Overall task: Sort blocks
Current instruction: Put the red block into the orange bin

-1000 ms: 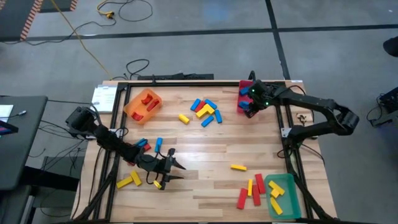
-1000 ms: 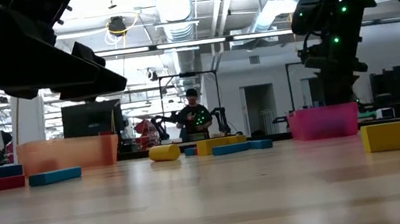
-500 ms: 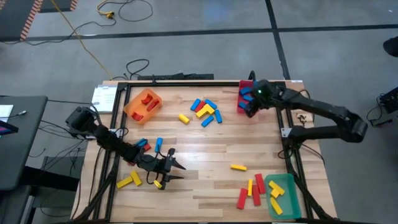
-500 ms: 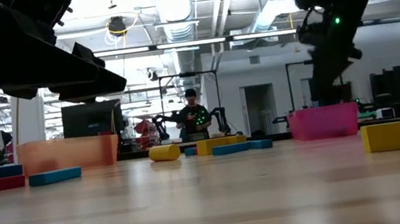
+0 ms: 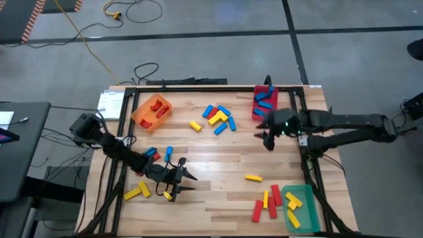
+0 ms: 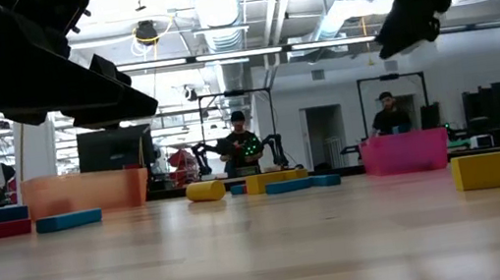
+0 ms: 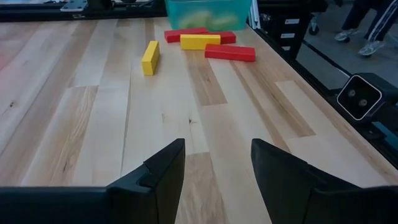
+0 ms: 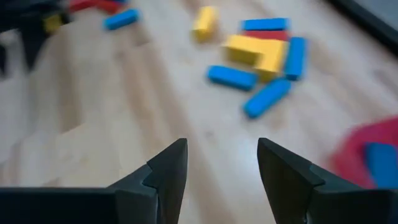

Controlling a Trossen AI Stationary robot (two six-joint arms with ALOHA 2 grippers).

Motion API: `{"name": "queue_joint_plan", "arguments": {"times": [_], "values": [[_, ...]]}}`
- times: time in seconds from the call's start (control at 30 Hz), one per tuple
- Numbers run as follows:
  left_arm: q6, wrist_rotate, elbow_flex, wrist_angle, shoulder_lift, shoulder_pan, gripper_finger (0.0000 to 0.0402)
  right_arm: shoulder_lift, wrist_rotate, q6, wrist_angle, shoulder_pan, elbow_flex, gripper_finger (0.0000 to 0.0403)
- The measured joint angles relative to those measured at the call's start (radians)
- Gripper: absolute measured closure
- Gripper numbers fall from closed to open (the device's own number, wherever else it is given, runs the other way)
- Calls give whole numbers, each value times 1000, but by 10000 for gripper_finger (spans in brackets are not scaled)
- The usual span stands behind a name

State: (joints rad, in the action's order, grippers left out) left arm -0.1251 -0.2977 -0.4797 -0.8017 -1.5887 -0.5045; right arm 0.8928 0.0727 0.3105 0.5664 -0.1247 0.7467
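Observation:
Red, blue and yellow blocks lie flat on the wooden table: a cluster [image 5: 218, 118] at the far middle, which the right wrist view shows too as a cluster [image 8: 267, 53], a lone yellow one [image 5: 253, 177], and red and yellow ones [image 5: 268, 201] beside the green bin [image 5: 299, 206]. My left gripper [image 5: 182, 177] stands open low over the near left of the table, nothing between its fingers [image 7: 165, 171]. My right gripper [image 5: 265, 137] hangs open above the table, just nearer than the red bin [image 5: 264, 102], with nothing between its fingers [image 8: 168, 165].
An orange bin [image 5: 152, 111] holding red blocks stands at the far left. The red bin holds blue blocks. Yellow blocks [image 5: 137, 192] and blue and red ones [image 5: 158, 153] lie around my left arm. People stand in the room behind the table [image 6: 242, 141].
My right gripper has swung away from over the red bin toward the table's near edge and has risen, turning as it went. The left arm has kept still. No block has moved.

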Motion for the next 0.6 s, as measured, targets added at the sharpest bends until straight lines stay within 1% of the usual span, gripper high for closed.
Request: {"name": "queue_joint_plan", "arguments": {"times": [0.13, 0.3, 0.43, 0.6], "values": [[16, -1, 0, 0, 0, 2, 221, 11, 0, 28, -19, 166, 0, 196], [23, -5, 0, 0, 0, 9, 221, 48, 1, 52, -67, 337, 0, 196], [18, -6, 0, 0, 0, 19, 221, 93, 2, 57, -104, 442, 0, 196], [18, -6, 0, -1, 0, 28, 221, 164, 4, 105, -132, 521, 0, 196]]}}
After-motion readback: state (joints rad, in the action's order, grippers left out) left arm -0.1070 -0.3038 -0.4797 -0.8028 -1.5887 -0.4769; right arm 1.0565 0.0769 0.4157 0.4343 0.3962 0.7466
